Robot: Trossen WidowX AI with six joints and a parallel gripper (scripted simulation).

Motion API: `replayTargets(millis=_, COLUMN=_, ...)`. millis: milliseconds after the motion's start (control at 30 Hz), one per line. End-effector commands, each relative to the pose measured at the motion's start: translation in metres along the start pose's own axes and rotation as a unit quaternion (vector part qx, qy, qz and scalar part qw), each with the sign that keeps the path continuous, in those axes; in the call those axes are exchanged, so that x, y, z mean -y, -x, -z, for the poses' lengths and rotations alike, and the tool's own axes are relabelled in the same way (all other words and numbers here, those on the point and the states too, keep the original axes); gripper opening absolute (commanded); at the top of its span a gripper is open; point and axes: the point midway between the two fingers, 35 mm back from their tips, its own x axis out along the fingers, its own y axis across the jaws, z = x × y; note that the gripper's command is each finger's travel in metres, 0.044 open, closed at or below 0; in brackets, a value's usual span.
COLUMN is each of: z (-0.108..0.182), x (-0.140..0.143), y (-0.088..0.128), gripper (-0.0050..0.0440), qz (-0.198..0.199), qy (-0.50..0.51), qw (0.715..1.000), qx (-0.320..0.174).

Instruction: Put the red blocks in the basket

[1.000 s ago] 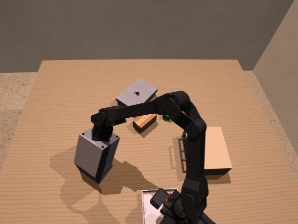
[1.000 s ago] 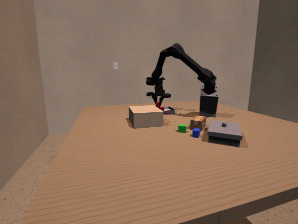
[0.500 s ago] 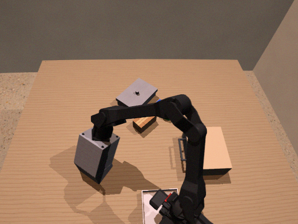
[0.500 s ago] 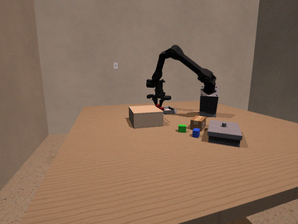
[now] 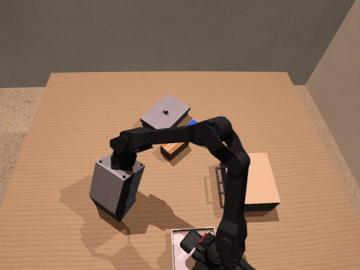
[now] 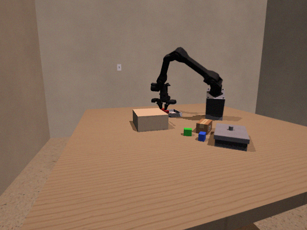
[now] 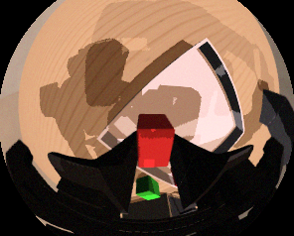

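Observation:
My gripper (image 5: 202, 240) (image 6: 165, 109) (image 7: 152, 134) is shut on a red block (image 5: 203, 237) (image 6: 166, 110) (image 7: 155, 139). It holds the block low over the shallow white basket (image 5: 176, 246) (image 6: 177, 113) (image 7: 198, 85) at the near edge of the table, in front of the arm's base. In the wrist view the block hangs over the basket's pale floor, near its lower corner. I cannot tell whether the block touches the floor. I see another red block in the basket.
A tan drawer unit (image 5: 261, 177) (image 6: 150, 119) with a dark handle (image 5: 220, 180) looks shut. A grey lidded box (image 5: 165, 112) (image 6: 231, 134), a small cardboard box (image 5: 172, 148) (image 6: 204, 125), a blue block (image 5: 192, 122) (image 6: 202, 136) and a green block (image 6: 187, 131) lie mid-table. The grey pedestal (image 5: 116, 186) stands at the left.

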Motion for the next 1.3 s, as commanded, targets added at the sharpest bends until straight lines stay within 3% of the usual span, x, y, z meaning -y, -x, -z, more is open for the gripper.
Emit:
replayTargets(millis=0, z=0.000, x=0.001, y=-0.002, gripper=0.0192, qz=0.003, qy=-0.002, qw=1.000, qx=-0.001)
replayTargets(millis=267, z=0.000, x=0.001, y=-0.002, gripper=0.0192, qz=0.003, qy=-0.002, qw=1.000, qx=-0.001)
replayTargets(millis=400, z=0.000, x=0.001, y=0.024, gripper=0.0192, qz=0.003, qy=-0.002, qw=1.000, qx=-0.001)
replayTargets(millis=467, z=0.000, x=0.001, y=0.024, gripper=0.0192, qz=0.003, qy=-0.002, qw=1.000, qx=-0.001)
replayTargets(millis=933, z=0.000, x=0.001, y=0.118, gripper=0.0192, qz=0.003, qy=-0.002, qw=1.000, qx=-0.001)
replayTargets(millis=1267, z=0.000, x=0.001, y=0.118, gripper=0.0192, qz=0.003, qy=-0.002, qw=1.000, qx=-0.001)
